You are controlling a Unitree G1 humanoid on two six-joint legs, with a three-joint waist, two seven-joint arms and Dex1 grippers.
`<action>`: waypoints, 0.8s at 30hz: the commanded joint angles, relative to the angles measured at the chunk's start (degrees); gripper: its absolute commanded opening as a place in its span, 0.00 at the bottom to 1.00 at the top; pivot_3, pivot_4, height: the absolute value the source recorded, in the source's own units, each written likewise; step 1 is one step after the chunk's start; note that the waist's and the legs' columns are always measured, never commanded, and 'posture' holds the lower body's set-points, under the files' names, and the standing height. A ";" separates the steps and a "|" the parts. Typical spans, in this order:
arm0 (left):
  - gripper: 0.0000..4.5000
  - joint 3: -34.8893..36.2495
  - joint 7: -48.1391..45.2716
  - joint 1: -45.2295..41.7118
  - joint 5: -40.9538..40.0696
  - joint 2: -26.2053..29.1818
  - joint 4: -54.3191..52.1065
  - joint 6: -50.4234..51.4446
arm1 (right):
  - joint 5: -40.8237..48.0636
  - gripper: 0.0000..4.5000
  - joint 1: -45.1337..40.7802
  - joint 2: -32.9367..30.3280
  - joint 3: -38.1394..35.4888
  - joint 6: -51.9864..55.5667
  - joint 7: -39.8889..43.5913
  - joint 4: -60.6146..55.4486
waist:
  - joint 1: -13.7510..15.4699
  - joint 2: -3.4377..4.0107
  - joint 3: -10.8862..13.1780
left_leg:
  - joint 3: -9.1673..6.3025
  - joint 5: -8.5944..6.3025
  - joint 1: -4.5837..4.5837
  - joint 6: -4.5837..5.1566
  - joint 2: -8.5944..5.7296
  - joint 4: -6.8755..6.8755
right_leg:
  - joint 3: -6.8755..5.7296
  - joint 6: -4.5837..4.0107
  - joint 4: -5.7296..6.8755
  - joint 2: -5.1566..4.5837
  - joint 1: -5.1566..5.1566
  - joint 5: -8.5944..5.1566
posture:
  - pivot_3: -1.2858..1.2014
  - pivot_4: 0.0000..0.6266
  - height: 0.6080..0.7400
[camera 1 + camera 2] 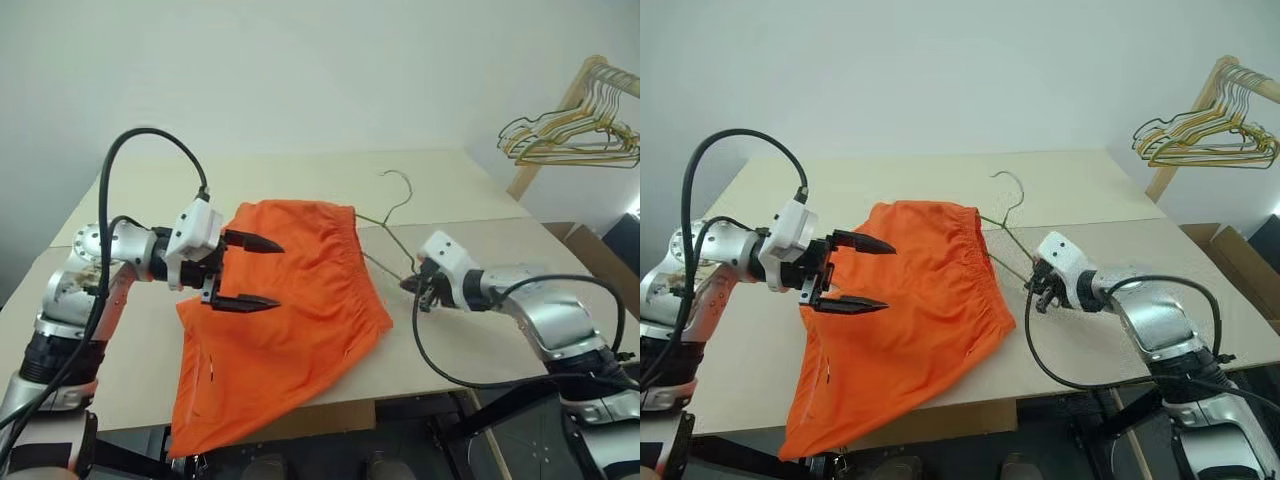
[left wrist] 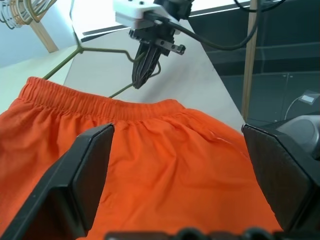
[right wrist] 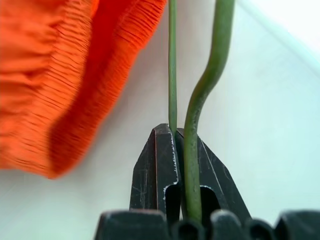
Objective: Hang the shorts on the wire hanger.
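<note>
Orange fabric dominates the middle of the scene: one pair of shorts [image 1: 285, 320] lies spread on a pale wooden table [image 1: 450, 190], its gathered waistband turned toward the robot's right and one leg hanging over the table's near edge. One thin pale-green wire hanger [image 1: 385, 230] is held above the table just beside the waistband, its small hook pointing toward the far side and part of its frame slipped under the fabric's edge.

Two grippers are in the scene. The left gripper [image 1: 245, 272] hovers over the shorts with its two black fingers spread wide, one above the other, holding nothing. The right gripper [image 1: 418, 288] has its two fingers pinched tight on the wire hanger; the right wrist view shows two strands of the wire running up from between the closed fingertips, with the waistband just beside them.

At the far right, one wooden rack [image 1: 560, 115] carries a bunch of gold and dark hangers [image 1: 575, 135], too tangled to count, well apart from the table's things
</note>
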 commanded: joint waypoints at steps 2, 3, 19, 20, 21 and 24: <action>0.98 0.28 -1.66 -7.27 2.93 0.10 6.88 -4.94 | -3.88 0.00 -1.33 -0.61 -0.14 -8.53 0.08 -5.81 | -0.48 0.00 0.00 | -0.01 0.00 0.00 0.00 0.00 0.00 | 0.00 0.00 -0.01 0.02 0.01 0.00 | 0.51 0.00 1.00; 0.98 0.19 -2.13 -8.95 3.62 0.12 8.85 -5.94 | -4.44 0.00 -1.54 -0.49 0.24 -9.01 0.42 -6.64 | -0.71 0.00 0.00 | -0.01 0.00 0.01 0.00 -0.01 0.01 | -0.01 0.00 0.00 0.02 0.03 0.00 | 0.51 0.00 1.00; 0.98 -19.14 -10.76 -27.58 10.61 1.68 32.05 -24.47 | -2.07 0.00 -13.39 -0.95 5.84 5.16 13.26 -13.36 | -2.48 0.00 0.00 | 0.02 -0.12 -0.05 0.21 0.06 0.05 | 0.00 0.00 0.01 0.01 -0.04 0.00 | 0.50 0.00 1.00; 0.98 -21.10 -10.76 -28.06 10.22 2.14 32.73 -25.41 | -1.81 0.00 -14.07 -1.23 5.98 5.93 14.06 -13.48 | -2.50 0.00 0.00 | 0.02 -0.13 -0.05 0.23 0.10 0.05 | 0.00 0.00 0.01 0.02 -0.04 0.00 | 0.50 0.00 1.00; 0.98 -22.61 -10.76 -28.62 10.41 2.17 33.78 -26.34 | -1.61 0.00 -14.80 -1.61 6.24 6.84 14.89 -13.57 | -2.52 0.00 0.00 | 0.02 -0.14 -0.07 0.24 0.10 0.06 | 0.00 0.00 0.02 0.01 -0.06 0.00 | 0.50 0.00 1.00; 0.98 -24.18 -10.76 -30.26 14.52 0.41 38.36 -30.99 | -1.69 0.00 -16.55 -2.39 7.25 9.36 16.41 -13.69 | -2.55 0.00 0.00 | 0.04 -0.14 -0.07 0.25 0.10 0.07 | 0.00 0.00 0.03 0.01 -0.08 0.00 | 0.49 0.00 1.00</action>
